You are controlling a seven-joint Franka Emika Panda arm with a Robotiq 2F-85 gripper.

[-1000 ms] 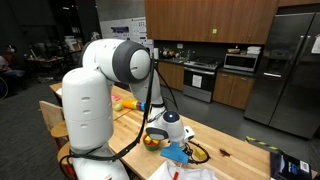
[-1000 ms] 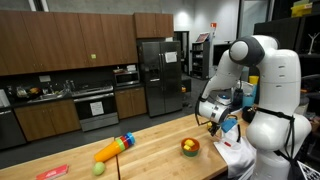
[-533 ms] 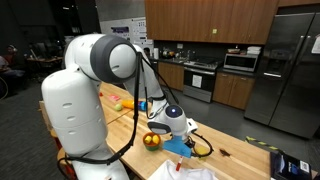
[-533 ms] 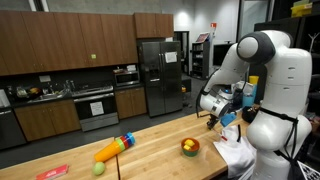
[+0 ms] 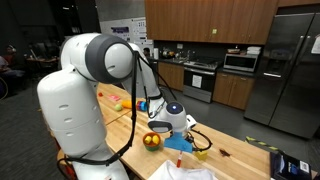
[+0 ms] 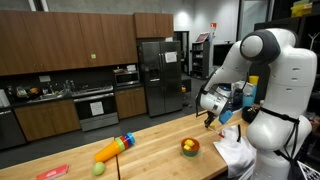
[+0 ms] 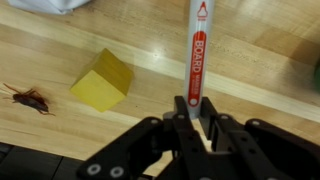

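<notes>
Pinching the marker by one end, your gripper has it squarely between the jaws, with the yellow block lying off to the side.

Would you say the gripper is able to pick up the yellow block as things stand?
Probably not: the gripper is shut on a marker, though nothing lies between it and the block.

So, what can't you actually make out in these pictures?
Wrist view: the board marker's lower end is hidden inside the shut gripper.
An exterior view: what fills the bowl is too small to name.
Both exterior views: the lettering on the board marker is too small to read.
</notes>
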